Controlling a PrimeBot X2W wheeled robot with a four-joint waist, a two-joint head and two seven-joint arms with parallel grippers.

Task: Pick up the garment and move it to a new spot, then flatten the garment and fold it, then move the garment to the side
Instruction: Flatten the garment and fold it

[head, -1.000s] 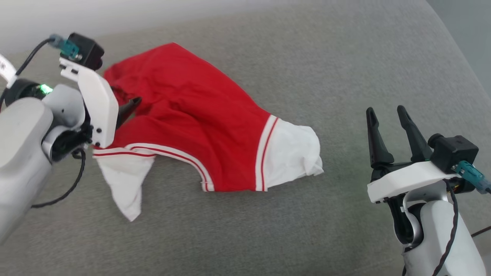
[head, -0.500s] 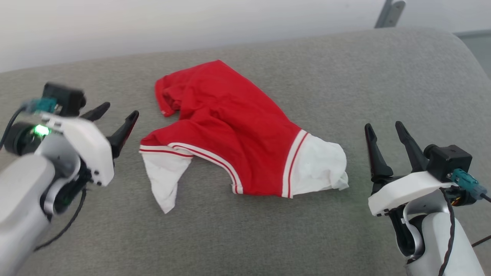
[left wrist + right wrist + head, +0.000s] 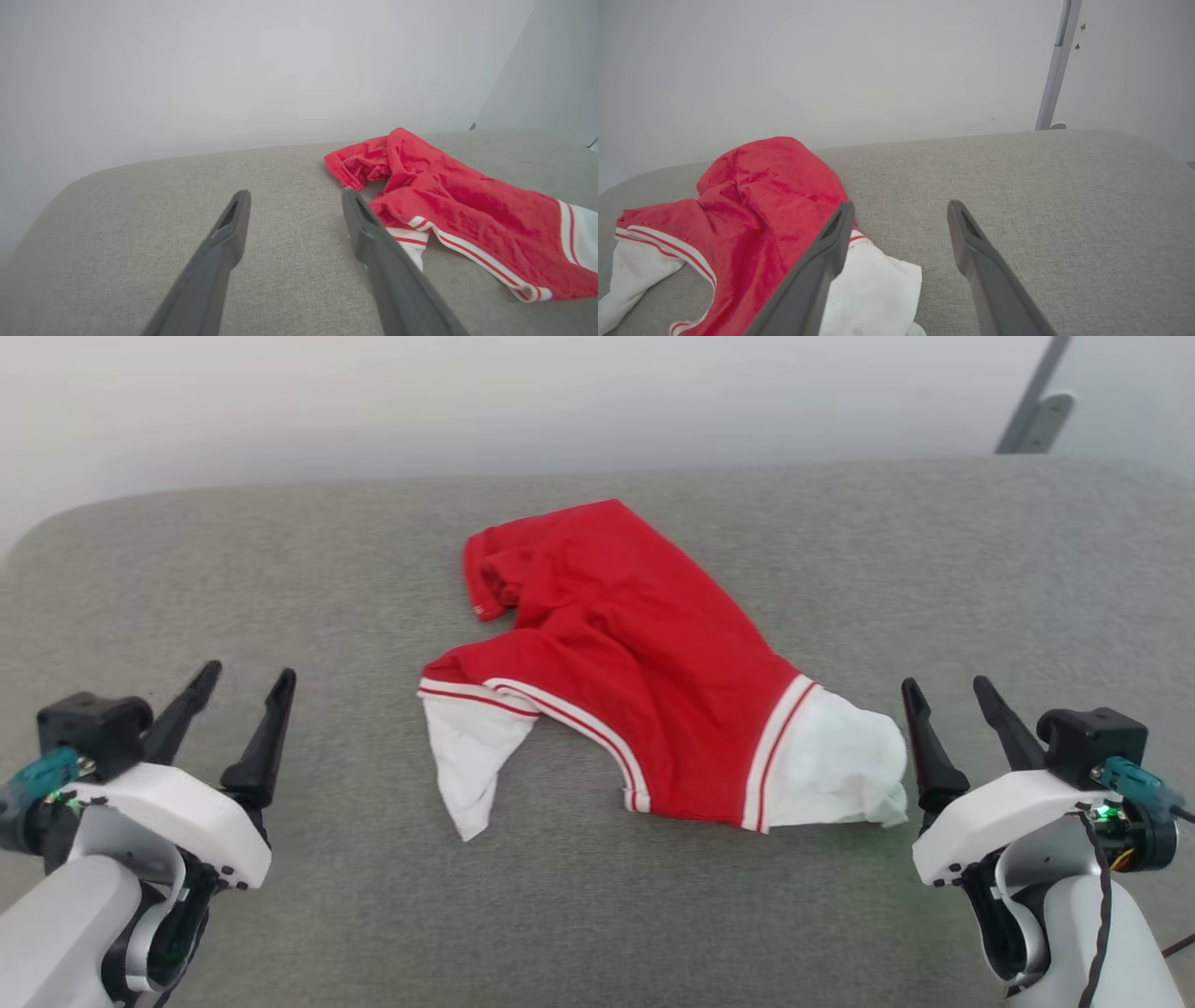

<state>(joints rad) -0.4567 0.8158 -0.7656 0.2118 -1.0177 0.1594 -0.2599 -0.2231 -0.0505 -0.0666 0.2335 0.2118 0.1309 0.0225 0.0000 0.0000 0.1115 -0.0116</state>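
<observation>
Now the garment (image 3: 644, 681) lies crumpled mid-cushion (image 3: 280, 569), untouched, its red body bunched toward the far side. One white sleeve end (image 3: 471, 756) points toward the near left; the other (image 3: 840, 765) lies at the right, just beside the right gripper (image 3: 944, 682). The left gripper (image 3: 250, 669) sits well apart from the cloth. Both grippers have their fingers spread wide, with nothing between them. A pale wall (image 3: 467, 392) rises behind the cushion, with a grey post (image 3: 1032, 406) at its right

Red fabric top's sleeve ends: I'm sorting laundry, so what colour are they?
White sleeve ends, with red-and-white stripe trim; best in the head view.
</observation>
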